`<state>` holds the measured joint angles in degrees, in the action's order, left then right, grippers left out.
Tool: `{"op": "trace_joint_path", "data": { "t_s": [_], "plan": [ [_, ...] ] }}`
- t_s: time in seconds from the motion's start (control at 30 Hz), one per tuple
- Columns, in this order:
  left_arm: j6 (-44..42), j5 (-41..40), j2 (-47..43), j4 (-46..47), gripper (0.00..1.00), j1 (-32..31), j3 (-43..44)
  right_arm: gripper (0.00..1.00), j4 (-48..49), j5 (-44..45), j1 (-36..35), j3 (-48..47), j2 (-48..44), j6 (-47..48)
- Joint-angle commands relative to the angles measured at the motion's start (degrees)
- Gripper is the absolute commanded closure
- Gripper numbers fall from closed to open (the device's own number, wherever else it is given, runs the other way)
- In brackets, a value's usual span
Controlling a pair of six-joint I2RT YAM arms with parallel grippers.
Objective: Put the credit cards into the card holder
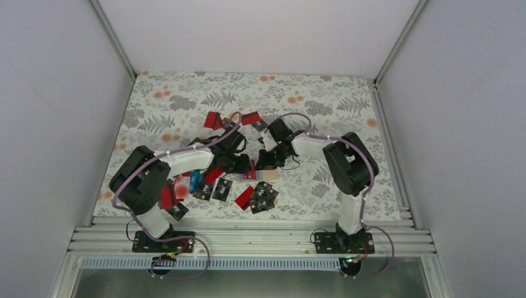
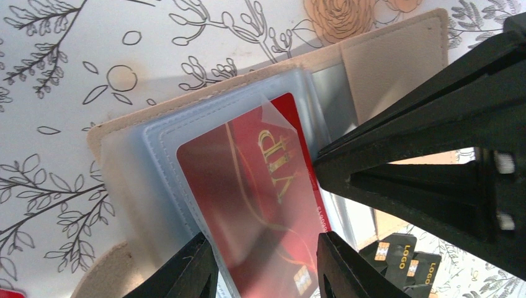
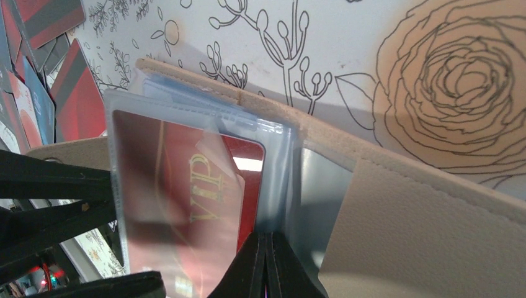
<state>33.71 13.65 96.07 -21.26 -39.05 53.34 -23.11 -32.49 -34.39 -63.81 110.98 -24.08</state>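
- Tan against the floral tablecloth (image 1: 186, 99), the card holder (image 1: 270, 174) lies near the middle of the table in our top view, just in front of where the two arms meet.
- From above we see the left gripper (image 1: 242, 164) and the right gripper (image 1: 267, 160) reaching toward each other, close over the holder. Their fingers are too small here for us to judge.
- Loose credit cards (image 1: 221, 189) lie scattered around: red ones beyond the arms, and black, red and one blue nearer the bases.
- In the left wrist view the holder lies open, its clear plastic sleeves (image 2: 167, 161) spread over the tan cover.
- A red card (image 2: 260, 186) with gold "VIP" lettering lies among the sleeves. Plastic covers most of its face and one far corner is bare. We cannot tell whether it sits in a pocket.
- The left gripper's fingers (image 2: 195, 273) are part open, one on either side of that card's near end.
- The right gripper's black tip comes in from the right and touches the sleeve edge beside the card. Black cards (image 2: 397, 254) marked "LOGO" lie below it.
- In the right wrist view the right gripper's fingers (image 3: 248, 276) are pressed together, with only a thin line between them and their tip on the sleeves next to the red card. We cannot tell whether a leaf of plastic is pinched there.
- The left gripper's fingers show at the left edge, above and below the card, and more loose cards lie at the upper left.
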Motion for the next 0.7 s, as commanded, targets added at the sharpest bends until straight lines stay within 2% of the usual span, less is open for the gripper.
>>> {"op": "trace_joint_path", "data": {
  "t_s": [0.0,0.53,0.67],
  "plan": [
    [0.72,2.23,-0.69,2.10,0.59,-0.06,1.91,0.96,-0.79,5.42,0.04,0.93,3.48,0.78],
    [0.21,2.87,0.90,0.61,0.60,-0.44,6.19,0.95,-7.59,10.87,0.83,-2.94,-2.84,0.39],
    [0.12,2.87,2.33,0.09,0.60,-1.08,8.18,0.92,-8.64,11.38,1.65,-2.97,-5.98,0.21]
  ]
}}
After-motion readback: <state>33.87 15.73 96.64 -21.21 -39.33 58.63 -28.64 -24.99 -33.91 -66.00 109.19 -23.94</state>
